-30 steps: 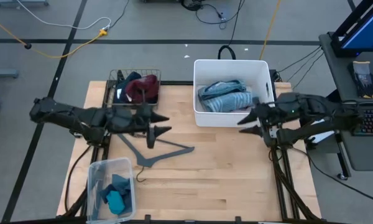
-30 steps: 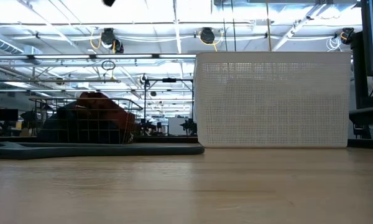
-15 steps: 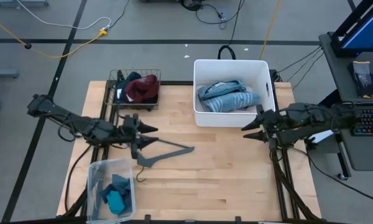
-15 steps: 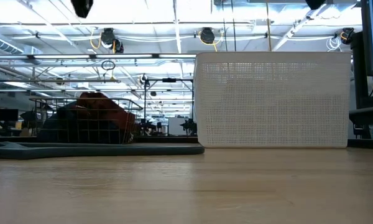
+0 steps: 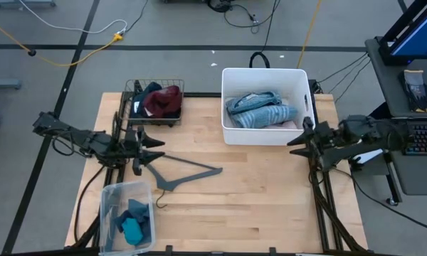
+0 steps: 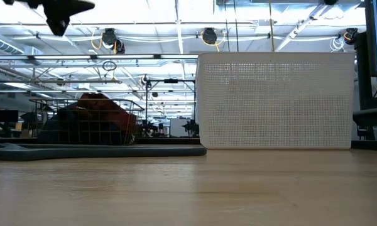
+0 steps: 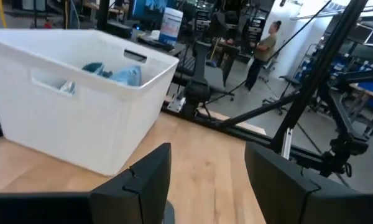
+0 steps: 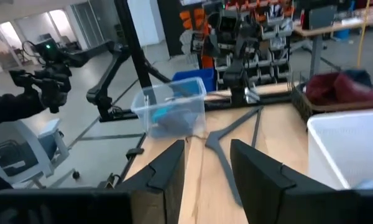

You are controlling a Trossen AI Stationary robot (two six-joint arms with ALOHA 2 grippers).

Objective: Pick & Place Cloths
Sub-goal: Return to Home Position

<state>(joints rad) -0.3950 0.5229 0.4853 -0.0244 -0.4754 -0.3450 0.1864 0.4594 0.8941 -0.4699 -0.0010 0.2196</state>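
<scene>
A robotics lab set up inside a large, open industrial hall. A pale wooden surface (image 5: 256, 185) on a black metal frame stands on a grey concrete floor (image 5: 43, 85), which is marked with dark tape lines (image 5: 164, 48) and crossed by loose cables (image 5: 236, 12). A computer keyboard (image 5: 421, 139) and a lit blue screen (image 5: 420, 28) sit at a desk just beside it. Rows of strip lights (image 6: 144, 25) hang from the high ceiling. Farther off are racks of small parts bins (image 8: 261, 31) and a standing person (image 7: 265, 46).

Wood table (image 5: 256, 192): wire basket (image 5: 154, 82) back left, white bin (image 5: 263, 70) back centre-right, the two apart. Grey hanger (image 5: 188, 171) flat mid-left. Clear bin (image 5: 104, 213) front-left corner, just beside the hanger's hook.
</scene>
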